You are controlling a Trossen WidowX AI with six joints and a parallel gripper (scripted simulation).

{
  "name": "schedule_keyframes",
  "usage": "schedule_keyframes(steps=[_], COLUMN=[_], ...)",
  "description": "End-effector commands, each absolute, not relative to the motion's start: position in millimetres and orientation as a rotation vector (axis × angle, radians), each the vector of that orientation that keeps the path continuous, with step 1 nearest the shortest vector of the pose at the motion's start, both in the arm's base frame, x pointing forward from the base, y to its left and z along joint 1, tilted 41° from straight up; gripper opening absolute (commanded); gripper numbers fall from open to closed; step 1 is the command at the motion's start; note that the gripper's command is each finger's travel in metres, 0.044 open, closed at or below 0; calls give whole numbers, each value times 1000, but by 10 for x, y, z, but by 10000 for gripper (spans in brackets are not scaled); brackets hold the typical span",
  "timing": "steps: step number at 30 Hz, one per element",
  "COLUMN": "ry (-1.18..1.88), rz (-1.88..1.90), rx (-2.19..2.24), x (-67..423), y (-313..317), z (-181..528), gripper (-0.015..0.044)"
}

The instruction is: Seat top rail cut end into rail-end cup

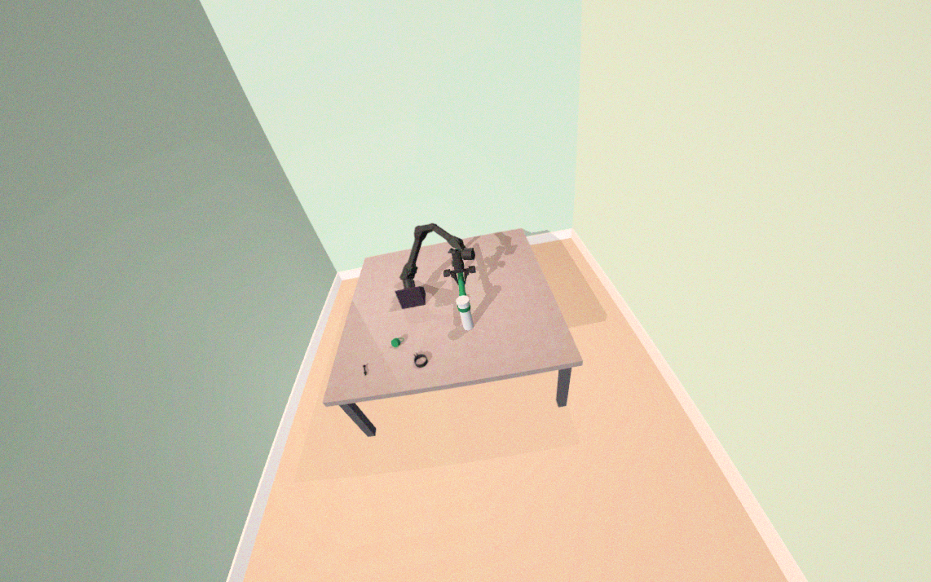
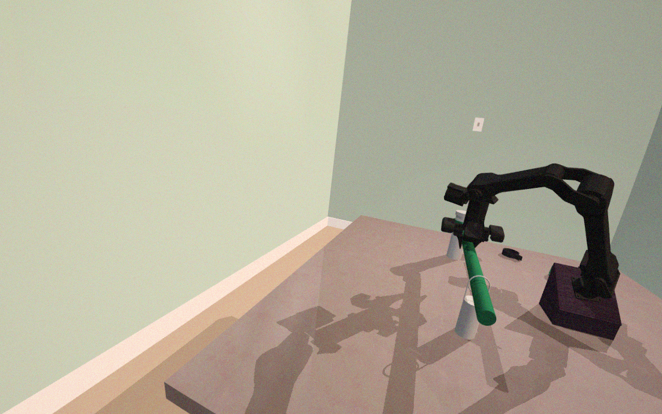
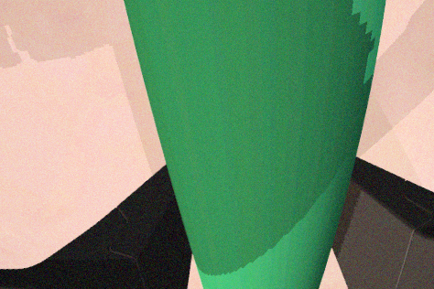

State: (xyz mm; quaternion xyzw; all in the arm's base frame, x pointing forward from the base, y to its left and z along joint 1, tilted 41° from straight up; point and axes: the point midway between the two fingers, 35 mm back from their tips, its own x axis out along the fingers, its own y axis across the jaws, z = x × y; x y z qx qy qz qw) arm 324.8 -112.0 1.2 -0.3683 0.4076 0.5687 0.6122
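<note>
My gripper (image 1: pixel 461 279) (image 2: pixel 468 244) (image 3: pixel 263 219) is shut on the green rail (image 1: pixel 461 288) (image 2: pixel 482 300) (image 3: pixel 256 78), with a finger on each side. The rail slopes; its near end in the exterior view sticks out through the thin loop cap (image 2: pixel 477 276) above the short grey post (image 2: pixel 465 319). The rail's other end points at the white big post (image 1: pixel 466 319) (image 2: pixel 453 247), which stands upright. The green brace band (image 1: pixel 463 308) sits high on it, just under the white post cap (image 1: pixel 462 300) (image 2: pixel 461 213). The rail-end cup cannot be made out, so I cannot tell whether the cut end is inside it.
The arm's dark base block (image 1: pixel 410 297) (image 2: pixel 580 305) stands beside the rail. A black ring clamp (image 1: pixel 420 360) (image 2: pixel 510 253), a small green piece (image 1: pixel 395 342) and a tiny black part (image 1: pixel 365 369) lie on the table (image 1: pixel 527 339) (image 2: pixel 354 257).
</note>
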Motion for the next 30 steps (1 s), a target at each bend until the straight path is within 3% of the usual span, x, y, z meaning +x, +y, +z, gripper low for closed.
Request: schedule_keyframes(steps=[1,30], ry=[944,947], rz=[1309,1307], rx=[-854,-858], x=[3248,3245], y=[-1147,-1204], z=[12,-1], gripper=[0,0])
